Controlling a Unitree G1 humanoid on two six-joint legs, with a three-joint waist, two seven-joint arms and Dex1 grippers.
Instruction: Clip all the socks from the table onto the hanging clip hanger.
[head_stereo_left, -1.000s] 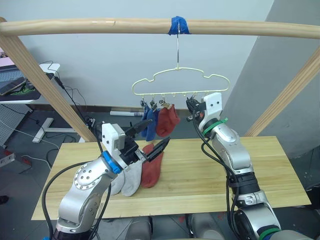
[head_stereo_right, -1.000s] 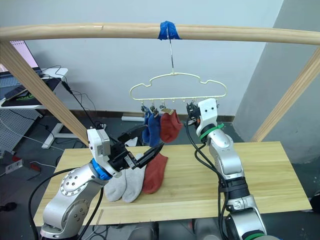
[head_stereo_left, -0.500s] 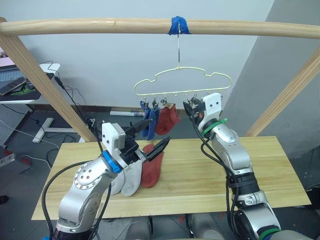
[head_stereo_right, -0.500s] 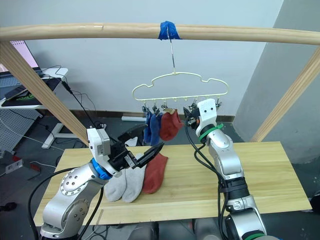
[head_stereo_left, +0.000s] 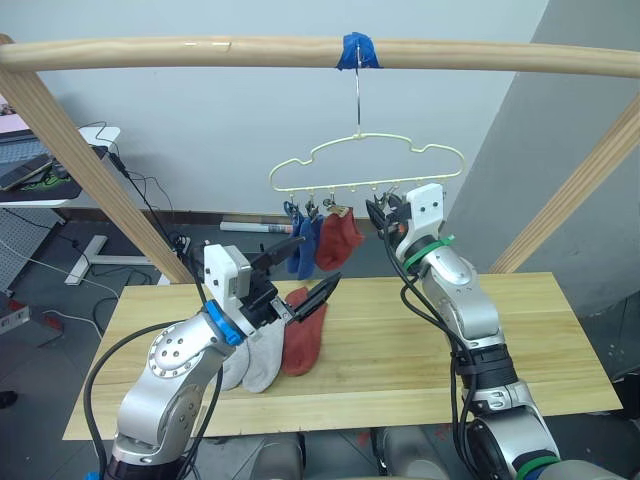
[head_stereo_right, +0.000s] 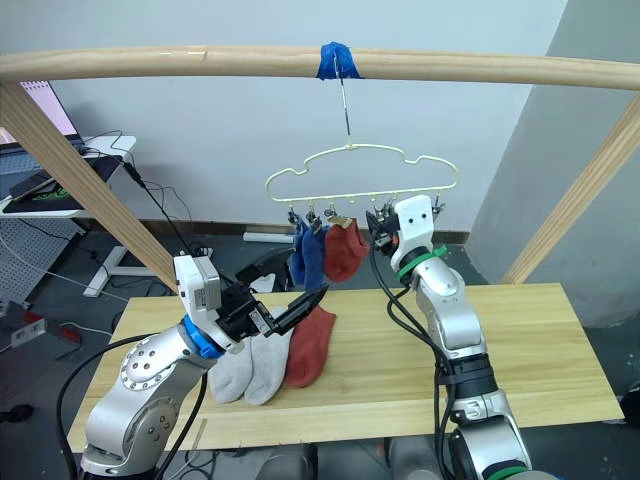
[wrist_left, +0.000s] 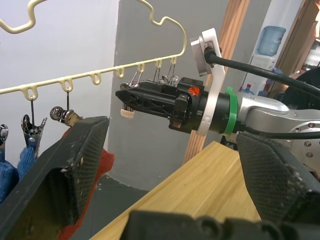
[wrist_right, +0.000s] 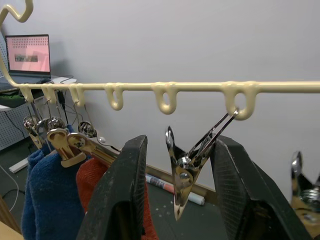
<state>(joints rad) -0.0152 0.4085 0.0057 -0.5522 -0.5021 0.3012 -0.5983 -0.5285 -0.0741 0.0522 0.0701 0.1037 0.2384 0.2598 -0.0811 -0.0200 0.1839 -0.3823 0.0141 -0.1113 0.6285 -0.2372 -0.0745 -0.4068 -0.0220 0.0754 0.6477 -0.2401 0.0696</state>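
I see my right gripper (wrist_right: 175, 200) raised at the clip hanger (head_stereo_left: 365, 165), its fingers spread around a metal clip (wrist_right: 192, 165). My left gripper (head_stereo_left: 300, 272) hovers open above the table (head_stereo_left: 400, 350), at nine o'clock of the right. Two blue socks (head_stereo_left: 302, 245) and one red sock (head_stereo_left: 338, 240) hang clipped. Two grey socks (head_stereo_left: 255, 360) and a red one (head_stereo_left: 303, 335) lie on the table.

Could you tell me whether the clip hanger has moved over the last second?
Yes. The clip hanger has swung slightly toward the robot's right, judged against the blue tape on the pole.
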